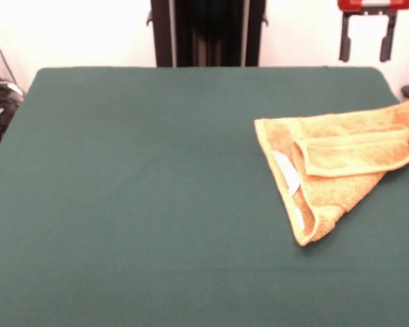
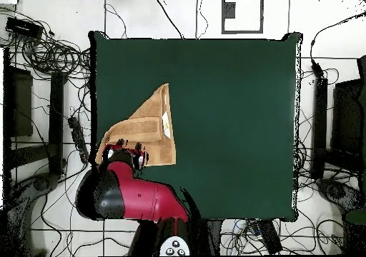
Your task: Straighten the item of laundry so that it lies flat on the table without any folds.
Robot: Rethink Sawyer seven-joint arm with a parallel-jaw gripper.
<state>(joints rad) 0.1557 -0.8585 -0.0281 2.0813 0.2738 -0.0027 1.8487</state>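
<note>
**Folded towel at table edge, gripper raised above it**

Small orange-tan terry hand towel [image 1: 334,163] lies on the large rectangular table with dark green cloth-like top [image 1: 143,204]. Not flat: folded into a rough triangle, with one flap doubled back over the body as a thick roll-like band across the upper layer. Front view: the towel's pointed corner faces the near side of the table, its wide end reaches the table's right edge and runs slightly out of frame. Small white tag [image 1: 287,172] shows on the towel's left slanted edge, just beside the folded band. A flat woven strip runs along that same slanted edge.

Overhead view: towel [image 2: 146,129] sits against the table's [image 2: 236,111] left edge, toward the robot-side corner, narrow tip pointing away from the robot. White tag [image 2: 166,123] is on the towel's edge facing the table centre. Rest of the table top is bare green.

Black two-finger gripper on a red mount [image 1: 367,37] hangs at the top of the front view, above the towel's wide end and well apart from it, touching nothing. Fingers spread wide with a clear gap, nothing held. Overhead: red and black robot arm [image 2: 132,193] reaches over the towel's robot-side end, hiding part of it; black gripper fingers visible there.
</note>
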